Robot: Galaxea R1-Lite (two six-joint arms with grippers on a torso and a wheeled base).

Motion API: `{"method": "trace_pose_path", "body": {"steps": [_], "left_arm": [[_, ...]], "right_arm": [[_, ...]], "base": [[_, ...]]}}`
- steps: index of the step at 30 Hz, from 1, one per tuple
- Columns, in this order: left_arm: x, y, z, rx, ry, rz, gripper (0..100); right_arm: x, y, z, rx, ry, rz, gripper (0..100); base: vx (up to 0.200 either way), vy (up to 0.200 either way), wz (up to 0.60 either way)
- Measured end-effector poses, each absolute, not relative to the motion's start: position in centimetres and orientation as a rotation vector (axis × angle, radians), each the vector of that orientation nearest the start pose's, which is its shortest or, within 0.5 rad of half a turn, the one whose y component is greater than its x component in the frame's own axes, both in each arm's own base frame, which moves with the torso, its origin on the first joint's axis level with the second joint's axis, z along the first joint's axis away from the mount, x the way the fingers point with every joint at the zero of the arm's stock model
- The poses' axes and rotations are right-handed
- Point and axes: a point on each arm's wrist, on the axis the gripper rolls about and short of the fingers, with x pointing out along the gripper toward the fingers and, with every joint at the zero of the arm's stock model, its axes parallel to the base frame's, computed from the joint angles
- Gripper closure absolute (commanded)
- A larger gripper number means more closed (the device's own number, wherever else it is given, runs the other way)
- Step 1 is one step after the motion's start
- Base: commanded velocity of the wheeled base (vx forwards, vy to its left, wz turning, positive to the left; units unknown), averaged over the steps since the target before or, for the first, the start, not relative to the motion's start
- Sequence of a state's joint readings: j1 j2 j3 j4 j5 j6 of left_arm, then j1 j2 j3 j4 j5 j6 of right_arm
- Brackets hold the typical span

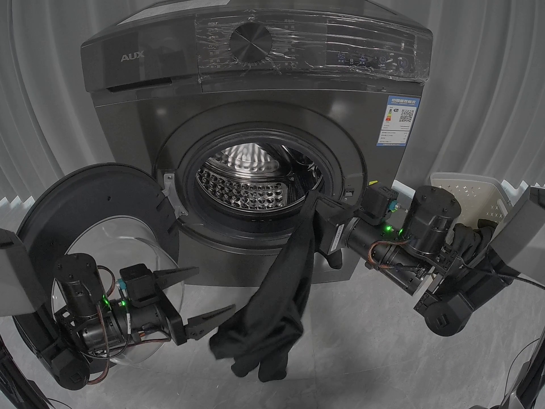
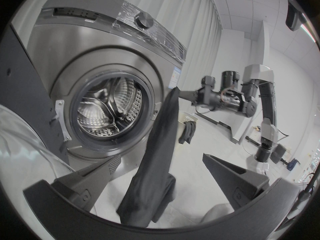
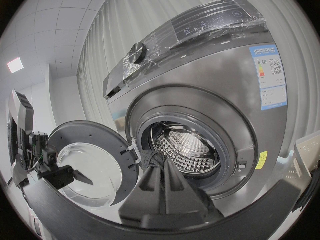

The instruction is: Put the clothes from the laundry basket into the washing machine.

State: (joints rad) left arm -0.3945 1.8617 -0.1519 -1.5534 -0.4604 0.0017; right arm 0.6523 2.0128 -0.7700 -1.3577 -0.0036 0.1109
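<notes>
Grey curtains point(image 1: 482, 86) and a pale tiled floor point(image 1: 363, 336) surround the washing machine point(image 1: 255, 103), its door point(image 1: 85, 200) swung wide. From the head, we see the right gripper point(image 1: 318, 203) pinched on a dark garment point(image 1: 278, 308) at the rim of the drum point(image 1: 250, 183), the cloth hanging down. From the left wrist, we see the left gripper point(image 2: 156, 160) spread apart, just beside the cloth's lower end. From the right wrist, we see cloth bunched between closed fingers before the drum.

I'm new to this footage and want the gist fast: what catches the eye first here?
A long black garment dangles from the right claw, shut on it at the mouth of the washing machine. The left claw hangs open lower down, in front of the swung-open door.
</notes>
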Motion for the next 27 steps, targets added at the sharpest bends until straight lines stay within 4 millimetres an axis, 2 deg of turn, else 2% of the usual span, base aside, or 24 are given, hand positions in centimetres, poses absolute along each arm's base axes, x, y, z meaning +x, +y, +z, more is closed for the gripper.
{"method": "trace_pose_path", "body": {"steps": [4,8,19,27], "left_arm": [[20.4,-9.7,8.2,-0.004,0.202,-0.912,0],[20.5,-9.7,8.0,-0.006,0.215,-0.902,0],[23.9,-11.0,6.9,0.001,0.2,-0.822,0],[25.4,-11.5,5.5,0.005,0.228,-0.814,0]], "right_arm": [[28.7,21.9,14.8,0.153,-0.099,0.655,100],[28.7,22.2,15.0,0.155,-0.11,0.662,100],[27.9,22.6,15.8,0.163,-0.13,0.691,100],[27.7,22.7,16.3,0.177,-0.149,0.698,100]], "base": [[0.0,0.0,0.0],[0.0,0.0,0.0],[0.0,0.0,0.0],[0.0,0.0,0.0]]}}
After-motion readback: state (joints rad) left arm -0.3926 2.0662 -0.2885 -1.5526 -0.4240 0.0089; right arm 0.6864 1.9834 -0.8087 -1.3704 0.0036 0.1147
